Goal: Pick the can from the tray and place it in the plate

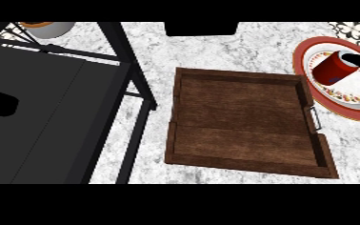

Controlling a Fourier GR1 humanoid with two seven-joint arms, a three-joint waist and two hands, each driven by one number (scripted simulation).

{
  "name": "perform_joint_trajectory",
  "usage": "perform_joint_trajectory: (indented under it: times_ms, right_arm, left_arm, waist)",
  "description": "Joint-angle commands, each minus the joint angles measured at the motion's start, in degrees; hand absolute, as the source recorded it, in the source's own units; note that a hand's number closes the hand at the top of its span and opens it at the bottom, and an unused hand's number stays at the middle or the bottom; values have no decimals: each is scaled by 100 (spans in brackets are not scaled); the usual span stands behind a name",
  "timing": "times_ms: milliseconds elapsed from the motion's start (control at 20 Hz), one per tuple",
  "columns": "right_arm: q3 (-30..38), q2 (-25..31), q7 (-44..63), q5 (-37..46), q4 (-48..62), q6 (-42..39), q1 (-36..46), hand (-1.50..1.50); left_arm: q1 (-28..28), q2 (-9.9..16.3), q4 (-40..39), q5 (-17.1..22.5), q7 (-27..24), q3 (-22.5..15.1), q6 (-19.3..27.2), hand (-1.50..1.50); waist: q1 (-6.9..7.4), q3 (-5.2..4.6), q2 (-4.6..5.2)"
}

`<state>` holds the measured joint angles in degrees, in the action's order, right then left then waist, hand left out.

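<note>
A red can [335,67] with a dark top stands tilted on the red-rimmed white plate [348,106] at the right edge of the head view. The dark wooden tray [246,121] lies in the middle of the marble counter with nothing in it. Neither hand shows anywhere in the view.
A black stove top with a black metal frame [134,71] fills the left side. A grey pot [48,28] sits at the top left corner. A dark opening [202,27] cuts into the counter's far edge. A patterned item [346,27] peeks in at top right.
</note>
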<state>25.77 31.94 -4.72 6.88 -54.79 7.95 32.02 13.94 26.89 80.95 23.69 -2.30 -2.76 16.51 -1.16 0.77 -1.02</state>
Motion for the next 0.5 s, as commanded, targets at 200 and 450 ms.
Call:
perform_joint_trajectory:
  times_ms: [200,450]
  right_arm:
    - [475,197,-332,-781,247,-947,-261,-150]
    - [719,445,-723,-978,238,-1340,-746,-150]
  left_arm:
    - [-273,-67,-419,-337,515,-785,-290,0]
    - [-319,-232,-408,-357,430,-847,-199,0]
  waist:
    - [-1,-64,142]
    - [-75,-65,134]
